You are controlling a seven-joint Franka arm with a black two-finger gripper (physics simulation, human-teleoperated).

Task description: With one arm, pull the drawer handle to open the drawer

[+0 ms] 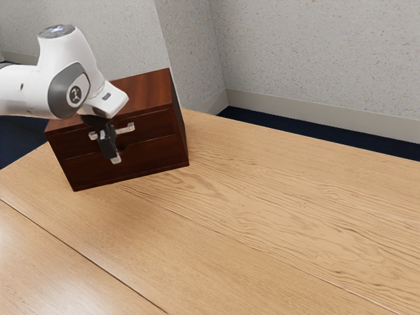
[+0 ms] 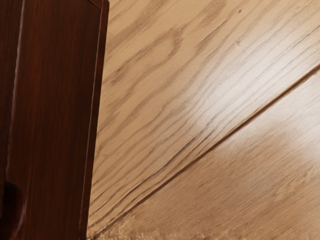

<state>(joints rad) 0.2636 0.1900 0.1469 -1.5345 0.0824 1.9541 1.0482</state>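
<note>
My gripper [image 1: 110, 147] hangs in front of the dark wooden drawer cabinet [image 1: 147, 88], which stands at the far left of the oak table [image 1: 262, 197]. The pale drawer handle [image 1: 125, 128] lies across the upper drawer [image 1: 156, 123], and my hand crosses its left part, the bar reaching out to my right. I cannot tell whether my grip is clenched or released. The upper drawer front looks flush with the lower one [image 1: 151, 154]. From my wrist, the cabinet's wall [image 2: 50, 125] stands close beside me on the tabletop [image 2: 200, 100].

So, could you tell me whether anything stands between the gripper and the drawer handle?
Nothing visible does. The gripper is right at the handle on the upper drawer front, and no object sits on the table before it.
</note>
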